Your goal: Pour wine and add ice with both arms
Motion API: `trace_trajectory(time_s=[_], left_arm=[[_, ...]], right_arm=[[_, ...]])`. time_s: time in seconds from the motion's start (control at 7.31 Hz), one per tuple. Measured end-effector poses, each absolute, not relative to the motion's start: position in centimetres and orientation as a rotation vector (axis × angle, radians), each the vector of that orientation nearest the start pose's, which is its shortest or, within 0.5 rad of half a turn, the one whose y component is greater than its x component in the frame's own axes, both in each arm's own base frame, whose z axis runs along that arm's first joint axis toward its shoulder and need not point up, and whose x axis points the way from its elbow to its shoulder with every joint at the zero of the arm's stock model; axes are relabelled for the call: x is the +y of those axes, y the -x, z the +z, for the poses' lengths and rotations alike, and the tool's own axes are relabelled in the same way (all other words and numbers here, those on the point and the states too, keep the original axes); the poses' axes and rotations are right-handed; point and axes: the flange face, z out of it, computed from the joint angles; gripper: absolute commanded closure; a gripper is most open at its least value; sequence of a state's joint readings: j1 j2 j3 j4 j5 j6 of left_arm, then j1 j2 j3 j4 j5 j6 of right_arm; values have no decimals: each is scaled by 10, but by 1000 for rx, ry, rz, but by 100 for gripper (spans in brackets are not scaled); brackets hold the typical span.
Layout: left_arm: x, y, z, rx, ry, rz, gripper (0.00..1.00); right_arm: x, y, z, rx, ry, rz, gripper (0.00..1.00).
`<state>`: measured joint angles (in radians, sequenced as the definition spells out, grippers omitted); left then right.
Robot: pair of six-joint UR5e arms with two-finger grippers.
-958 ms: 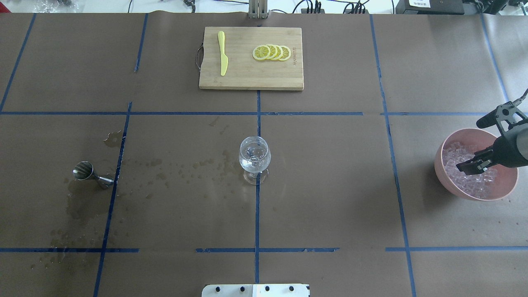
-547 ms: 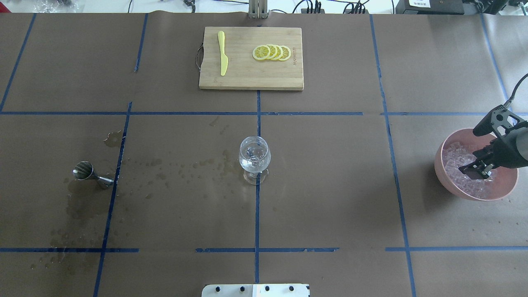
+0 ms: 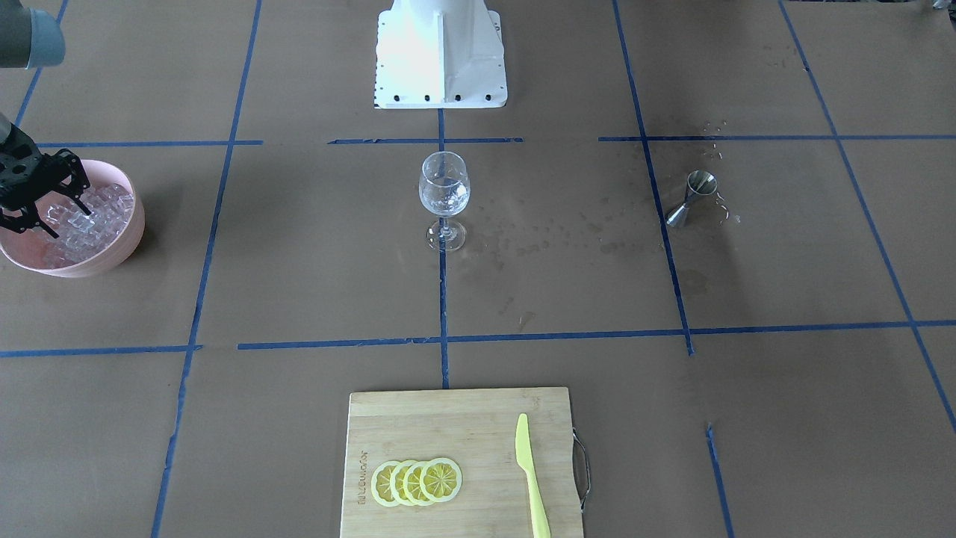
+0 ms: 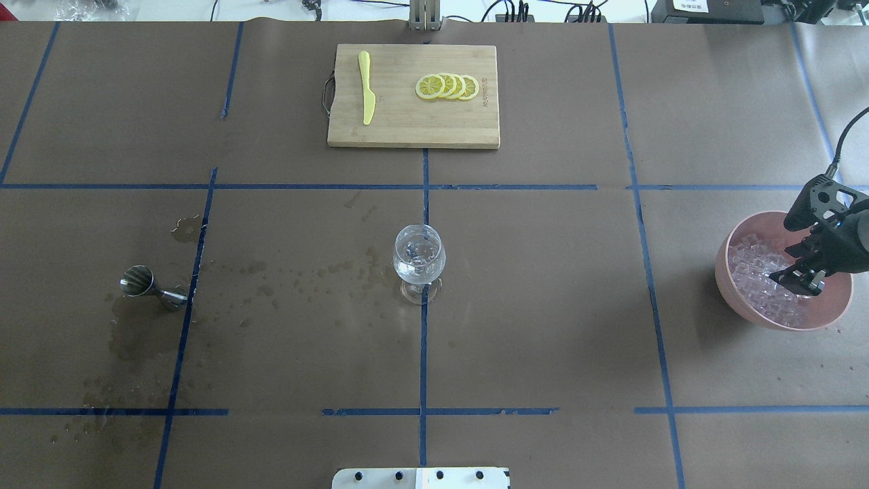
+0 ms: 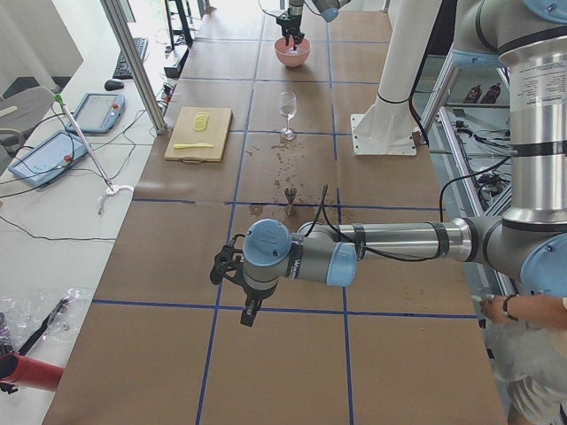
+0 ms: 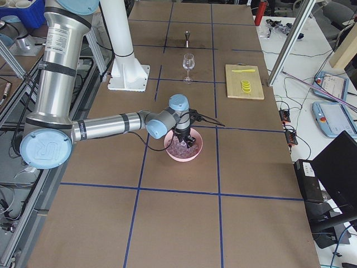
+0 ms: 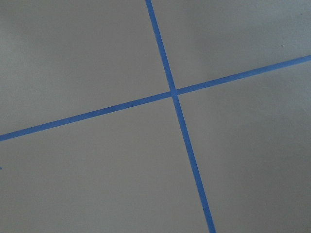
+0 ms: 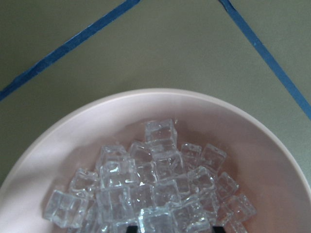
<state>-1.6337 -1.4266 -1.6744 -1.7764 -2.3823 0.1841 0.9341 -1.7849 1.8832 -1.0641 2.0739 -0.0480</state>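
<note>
Right gripper (image 4: pixel 796 280) is down in the pink bowl (image 4: pixel 724 278), near the desk's right edge, in the ice (image 4: pixel 753 268). Its jaws stand spread, bracketing a cube, not yet pinching. The grasp is judged imminent. The wine glass sits midway between the desk's left and right edges. State of the left gripper (image 5: pixel 237 288) cannot be told.

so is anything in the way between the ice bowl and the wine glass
Nothing visible does. Between the ice in the pink bowl and the wine glass lies only table paper; the cutting board and jigger sit off that line.
</note>
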Motion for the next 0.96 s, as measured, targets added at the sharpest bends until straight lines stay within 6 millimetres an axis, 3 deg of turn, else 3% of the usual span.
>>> trace_trajectory(time_s=[0.96], left_arm=[[-435, 89, 652, 786, -251, 180, 0]], right_arm=[[-398, 194, 552, -659, -426, -799, 45]])
